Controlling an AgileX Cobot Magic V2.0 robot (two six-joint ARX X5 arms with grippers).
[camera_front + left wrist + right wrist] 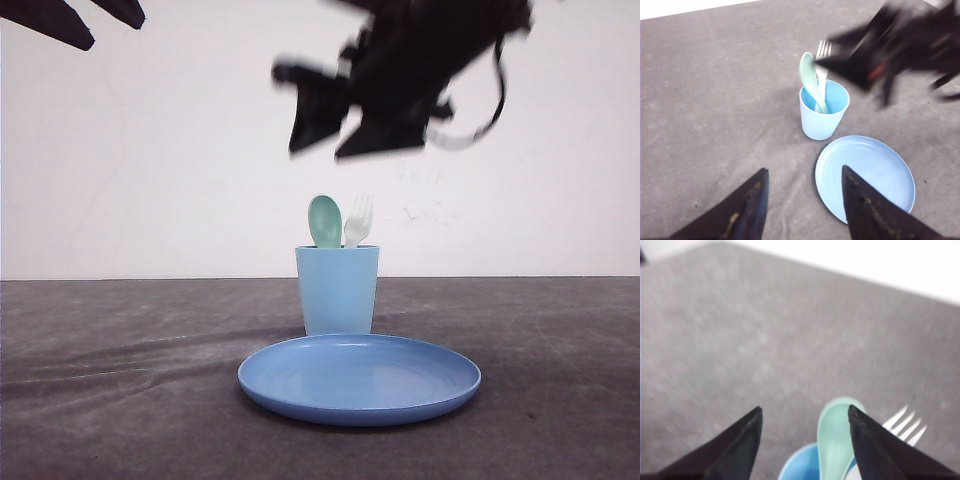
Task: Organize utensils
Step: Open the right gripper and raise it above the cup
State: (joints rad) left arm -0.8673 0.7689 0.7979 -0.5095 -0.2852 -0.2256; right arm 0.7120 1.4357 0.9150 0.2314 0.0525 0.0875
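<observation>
The mint-green spoon (pixel 324 220) and the white fork (pixel 358 220) stand upright together in the light blue cup (pixel 338 290), heads sticking out above the rim. The spoon (pixel 810 80), fork (pixel 823 50) and cup (pixel 823 116) also appear in the left wrist view, and the spoon (pixel 836 440) and fork (pixel 905 426) in the right wrist view. My right gripper (pixel 335 130) hangs blurred in the air above the cup, closed (pixel 805 412), holding nothing. My left gripper (pixel 804 172) is closed and high over the table, to the left, near the plate's edge.
A round blue plate (pixel 360 378) lies on the dark grey cloth just in front of the cup, nothing on it. The plate (pixel 865 175) sits partly behind the left gripper's fingertip. A white wall closes the back.
</observation>
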